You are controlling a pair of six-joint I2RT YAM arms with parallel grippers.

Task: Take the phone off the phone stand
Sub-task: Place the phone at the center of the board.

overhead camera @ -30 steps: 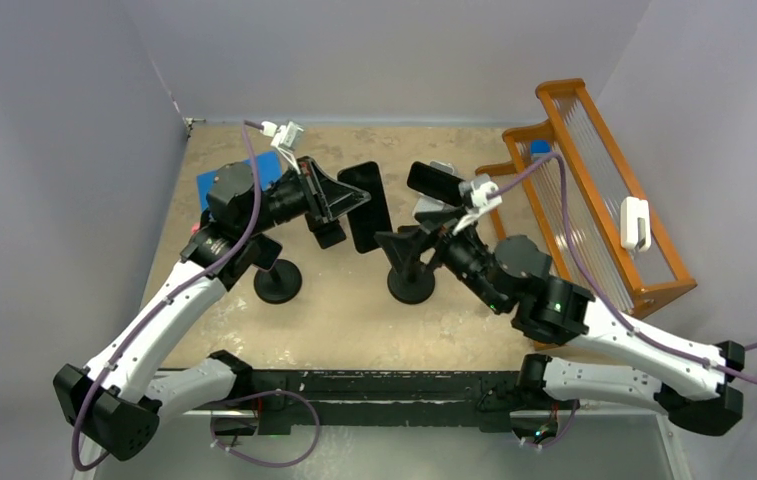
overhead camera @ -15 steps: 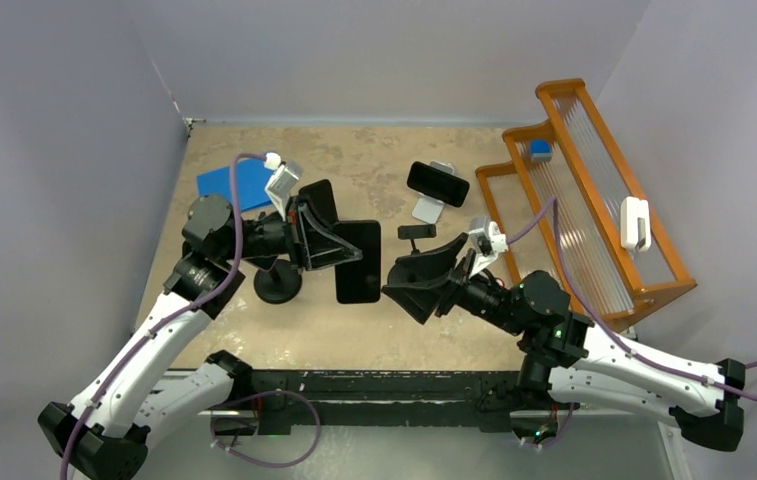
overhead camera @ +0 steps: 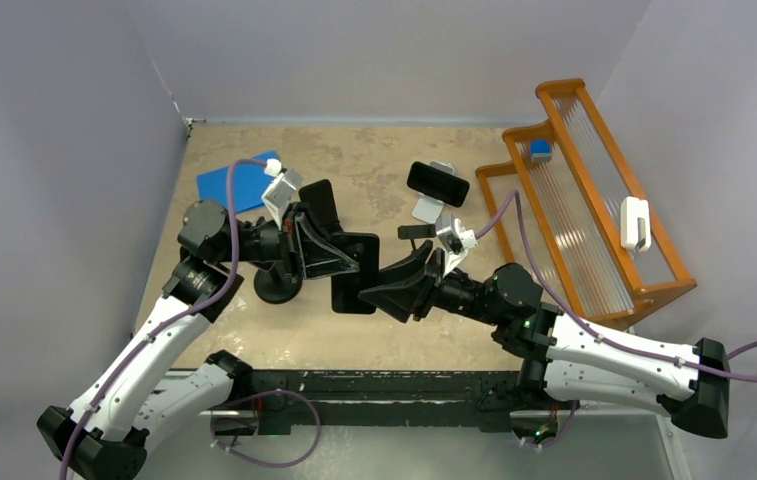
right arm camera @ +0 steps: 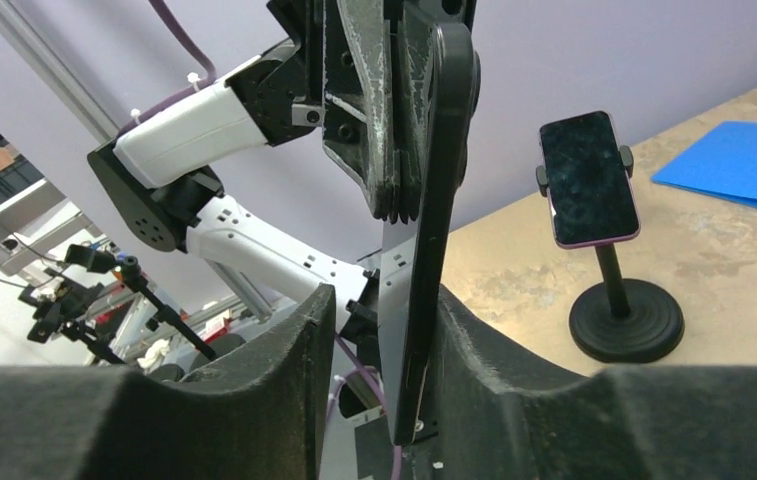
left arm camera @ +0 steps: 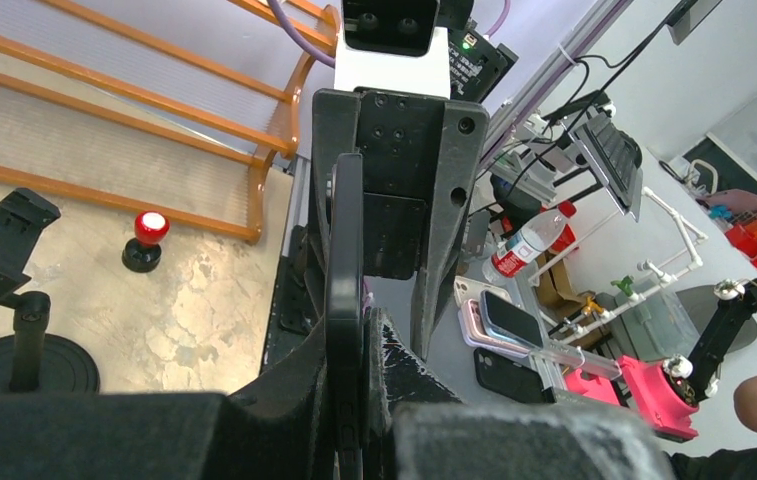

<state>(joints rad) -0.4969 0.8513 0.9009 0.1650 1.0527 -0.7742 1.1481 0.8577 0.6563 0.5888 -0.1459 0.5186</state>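
Black glass and metal, the phone [overhead camera: 356,275] was a thin, stiff slab. We judged it fairly light but slick on its faces, and likely to crack if dropped. The sound place to take it, we thought, was across the two flat faces with the pads well in from the edge, not by the narrow sides, where it could squirt out. It was off the stand [overhead camera: 416,232], held in the air just left of it and a little nearer the arm bases. The stand's clamp was bare in the left wrist view.

The left gripper [left arm camera: 354,350] was clamped on the phone, one finger flat against each face. The left arm bent inward toward the stand, its wrist turned so that the phone's long side faced the other arm. The right arm was held well above the table and stretched leftward on the near side of the stand, hiding the stand's base from above. The right gripper [right arm camera: 384,310] had its jaws apart around that long side. In its own view a gap showed on one side of the phone, while the other finger looked close against it or touching. We took this for a handover not yet closed.
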